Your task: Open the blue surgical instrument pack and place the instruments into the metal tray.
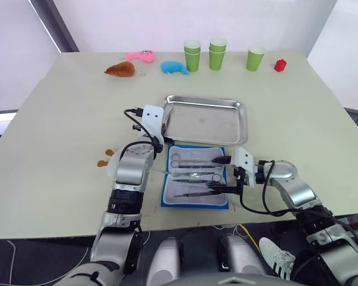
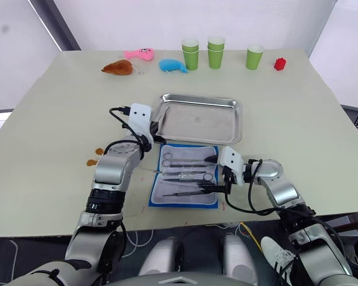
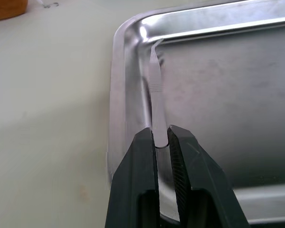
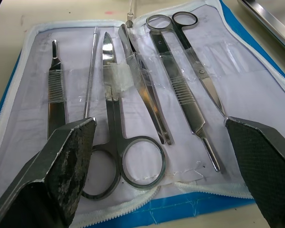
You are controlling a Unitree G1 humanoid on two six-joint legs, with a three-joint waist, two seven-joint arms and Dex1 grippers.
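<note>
The blue surgical instrument pack (image 1: 196, 176) lies open on the table, just in front of the metal tray (image 1: 203, 99). On its pale lining rest several instruments: ring-handled scissors (image 4: 115, 114), a second pair of scissors (image 4: 180, 42), forceps (image 4: 55, 95) and a thin probe (image 4: 89, 76). My right gripper (image 4: 161, 166) hangs open over the pack's right side, also seen at right gripper (image 1: 221, 174). My left gripper (image 3: 161, 135) is shut on a slim silver instrument (image 3: 155, 80) that reaches over the tray's left rim (image 3: 119, 95). The tray's floor holds nothing else.
Along the far edge of the table stand two green cup stacks (image 1: 217, 53), a single green cup, a red block (image 1: 280, 65), a blue whale toy (image 1: 174, 67), a pink toy (image 1: 140, 56) and a brown toy (image 1: 120, 70). Small orange bits (image 1: 105, 158) lie left of my left arm.
</note>
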